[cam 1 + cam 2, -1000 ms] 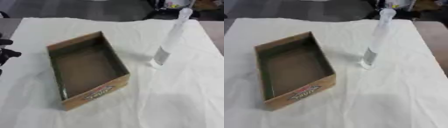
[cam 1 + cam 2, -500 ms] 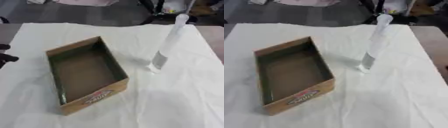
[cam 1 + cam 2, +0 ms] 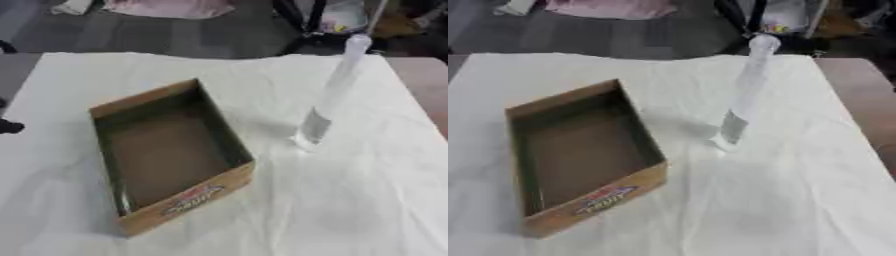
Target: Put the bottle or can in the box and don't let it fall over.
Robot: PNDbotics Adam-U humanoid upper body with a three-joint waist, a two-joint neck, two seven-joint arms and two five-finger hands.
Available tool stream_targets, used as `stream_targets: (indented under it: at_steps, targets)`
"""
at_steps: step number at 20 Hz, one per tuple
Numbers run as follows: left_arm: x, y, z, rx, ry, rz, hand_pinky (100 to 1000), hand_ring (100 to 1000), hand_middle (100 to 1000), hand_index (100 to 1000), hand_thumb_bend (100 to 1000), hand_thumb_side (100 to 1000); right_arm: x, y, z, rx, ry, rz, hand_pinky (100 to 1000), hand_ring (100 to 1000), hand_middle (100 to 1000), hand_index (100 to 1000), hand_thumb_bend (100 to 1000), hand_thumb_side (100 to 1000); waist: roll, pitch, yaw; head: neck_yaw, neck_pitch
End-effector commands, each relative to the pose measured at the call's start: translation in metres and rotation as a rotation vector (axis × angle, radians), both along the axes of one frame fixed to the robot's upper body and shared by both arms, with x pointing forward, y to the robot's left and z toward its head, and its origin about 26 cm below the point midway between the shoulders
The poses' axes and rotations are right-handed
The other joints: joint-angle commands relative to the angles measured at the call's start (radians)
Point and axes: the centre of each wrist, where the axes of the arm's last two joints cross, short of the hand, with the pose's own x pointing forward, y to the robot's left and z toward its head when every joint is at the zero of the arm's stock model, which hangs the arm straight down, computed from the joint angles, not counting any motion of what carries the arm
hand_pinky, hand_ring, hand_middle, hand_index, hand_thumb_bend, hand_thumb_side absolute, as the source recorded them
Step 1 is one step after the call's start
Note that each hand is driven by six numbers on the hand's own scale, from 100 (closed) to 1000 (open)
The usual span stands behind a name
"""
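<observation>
Bottle: a tall, slim clear plastic bottle (image 3: pixel 331 95) with a pale cap stood upright on the white cloth (image 3: pixel 350 200), to the right of the box and apart from it. Its cap end reached toward the far edge of the table in the view.
Bottle label: a pale band sat low on the body, near the base; no print could be made out.
Box: an open cardboard box (image 3: pixel 188 197) lay left of centre, set at an angle to the table edge. Its inside held nothing. A red and blue logo marked the near short wall.
Cloth: it covered the table top, with soft creases around the bottle's base and along the near side.
Table: bare brown surface (image 3: pixel 855 95) showed past the cloth's right edge.
Left hand: only a small dark part (image 3: pixel 9 127) showed at the left edge of the left eye view, well apart from the box; whether its fingers were apart or together could not be told.
Right hand: outside both views.
Task state: the bottle stood outside the box, untouched.
</observation>
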Motion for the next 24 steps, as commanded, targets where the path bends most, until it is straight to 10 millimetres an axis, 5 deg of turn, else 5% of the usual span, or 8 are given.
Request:
stream_targets:
  at_steps: [1,24]
  targets:
    - [-0.001,-0.001,0.012,0.029,-0.032,-0.019,678,545,661,834,122,770,0.002,-0.003,0.017,-0.057,0.005,0.027,911,982,987,871,242,486,-0.002,-0.01,0.004,-0.012,-0.016]
    - [0.003,-0.006,0.015,0.034,-0.044,-0.052,679,544,662,833,120,770,0.022,0.003,0.031,-0.058,0.036,0.087,920,989,1000,874,269,458,-0.004,0.007,0.056,-0.071,-0.045]
